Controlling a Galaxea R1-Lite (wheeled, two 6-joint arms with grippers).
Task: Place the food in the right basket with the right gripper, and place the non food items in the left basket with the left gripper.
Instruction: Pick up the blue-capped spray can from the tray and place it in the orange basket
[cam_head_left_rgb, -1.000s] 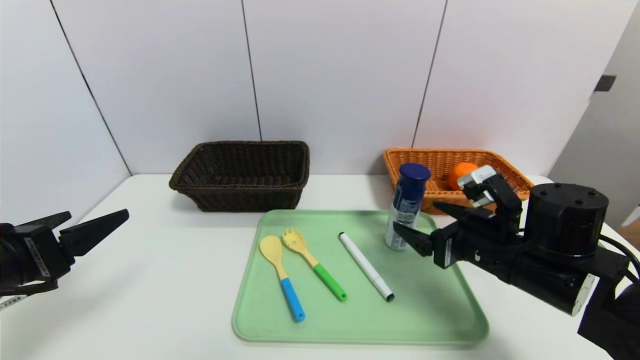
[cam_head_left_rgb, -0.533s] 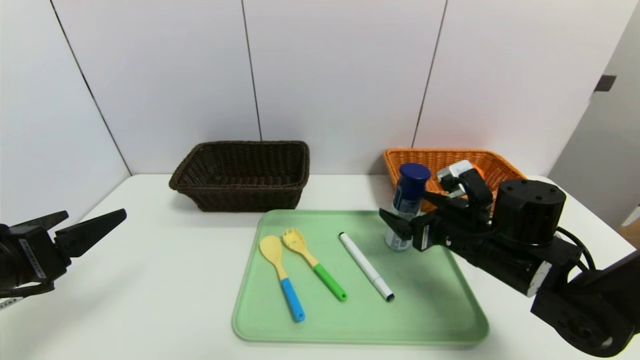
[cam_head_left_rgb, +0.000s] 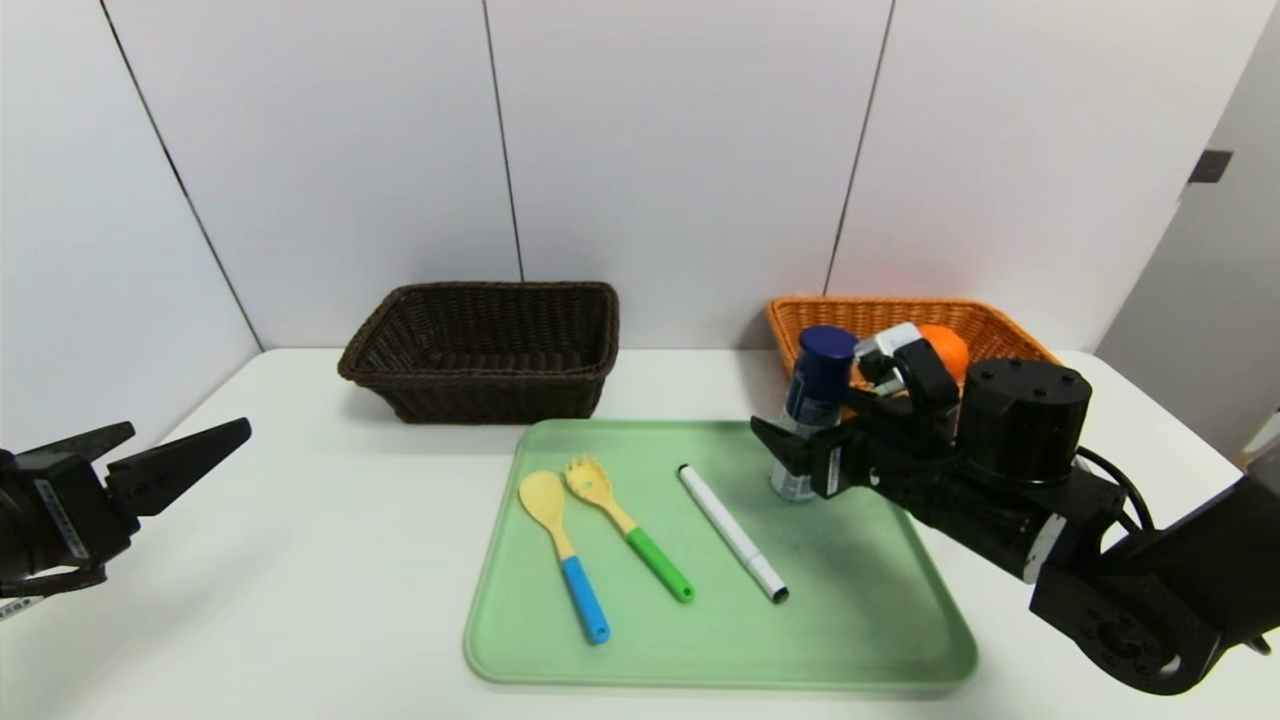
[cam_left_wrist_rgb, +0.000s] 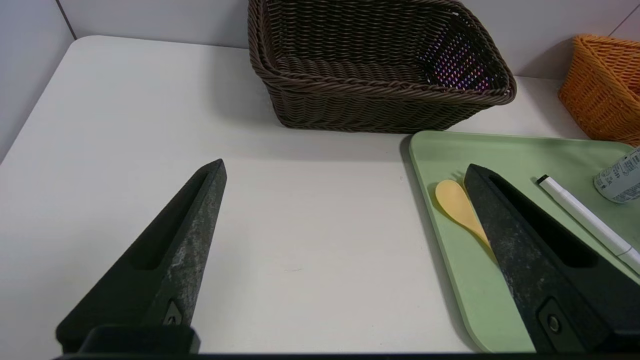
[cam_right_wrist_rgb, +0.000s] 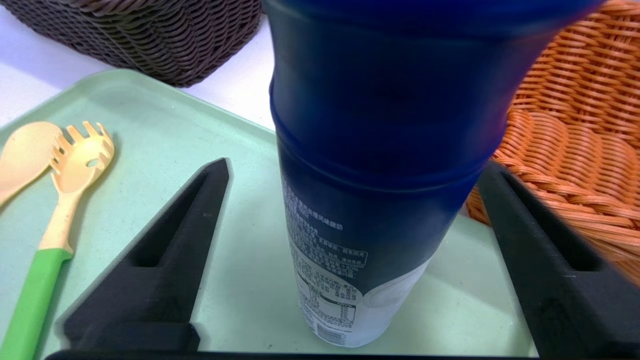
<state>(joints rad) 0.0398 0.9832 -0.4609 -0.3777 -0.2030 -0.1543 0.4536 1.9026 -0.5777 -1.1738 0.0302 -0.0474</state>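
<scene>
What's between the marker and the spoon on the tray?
Only the fork, lying between the spoon and the marker on the green tray, with bare tray beside it. The head view shows it.

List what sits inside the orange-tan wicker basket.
One round orange fruit lies inside the orange-tan wicker basket. The right hand and blue-capped bottle cover the basket's near part.

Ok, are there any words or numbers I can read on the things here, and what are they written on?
bottle: rows of small white print and a boxed table on its label, too small and blurred to read.
left hand: a pale sticker strip on its black body, print too small to read.
right hand: a small white sticker on its side, unreadable.
spoon, fork, marker, both baskets, tray: no writing visible.
</scene>
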